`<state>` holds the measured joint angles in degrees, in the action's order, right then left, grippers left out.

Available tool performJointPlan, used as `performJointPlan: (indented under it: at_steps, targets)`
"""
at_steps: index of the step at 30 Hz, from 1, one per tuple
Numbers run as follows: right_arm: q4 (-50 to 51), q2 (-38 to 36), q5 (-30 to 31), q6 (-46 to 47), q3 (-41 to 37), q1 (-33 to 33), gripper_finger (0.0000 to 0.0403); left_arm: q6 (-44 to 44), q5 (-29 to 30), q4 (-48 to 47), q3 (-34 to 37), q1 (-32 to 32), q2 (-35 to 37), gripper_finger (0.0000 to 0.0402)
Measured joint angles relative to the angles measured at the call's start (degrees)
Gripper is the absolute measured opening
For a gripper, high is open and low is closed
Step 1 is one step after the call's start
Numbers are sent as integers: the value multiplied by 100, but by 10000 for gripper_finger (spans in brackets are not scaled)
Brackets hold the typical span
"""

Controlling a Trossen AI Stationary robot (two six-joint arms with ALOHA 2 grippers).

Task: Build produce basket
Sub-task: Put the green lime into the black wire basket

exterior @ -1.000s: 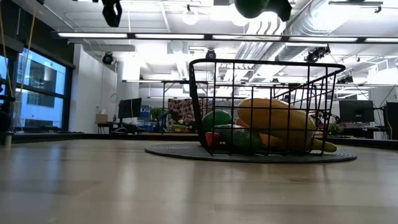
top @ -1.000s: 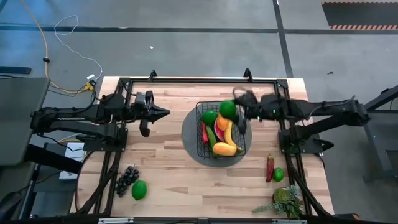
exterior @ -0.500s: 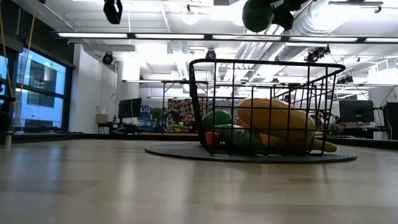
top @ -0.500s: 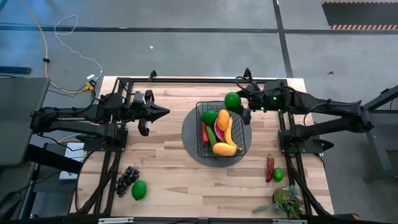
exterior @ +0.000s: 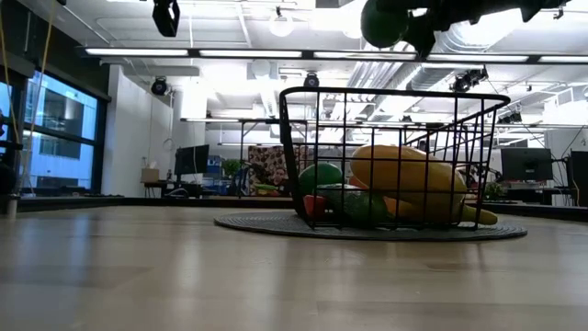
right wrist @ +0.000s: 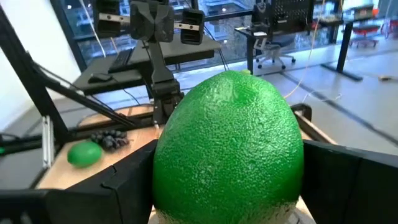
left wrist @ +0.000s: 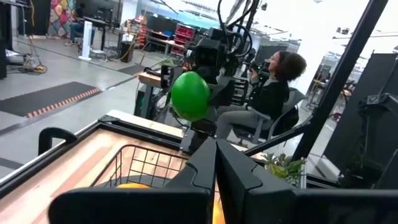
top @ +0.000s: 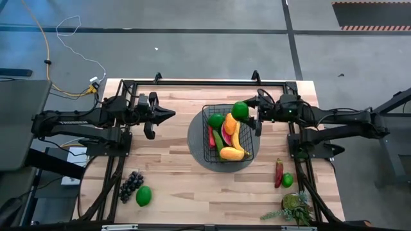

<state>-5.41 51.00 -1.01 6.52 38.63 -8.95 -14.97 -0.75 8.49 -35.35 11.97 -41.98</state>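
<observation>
Fingers of the right gripper clasp a green fruit above the basket at centre frame; left gripper, pinched closed, waits apart.

a robotics lab set in an open-plan office: exposed ducts and strip lights run overhead, desks with monitors line the back, tall windows on one side. a person sits in an office chair past the wooden table, which stands on polished concrete with loose cables trailing
</observation>
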Motion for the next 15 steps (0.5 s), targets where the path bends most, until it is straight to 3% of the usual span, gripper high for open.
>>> performJointPlan:
  at_steps: [15]
  targets:
    - [-2, 2, 1, 96, 0, 0, 289, 165, -2, -144, 0, 0, 0, 0]
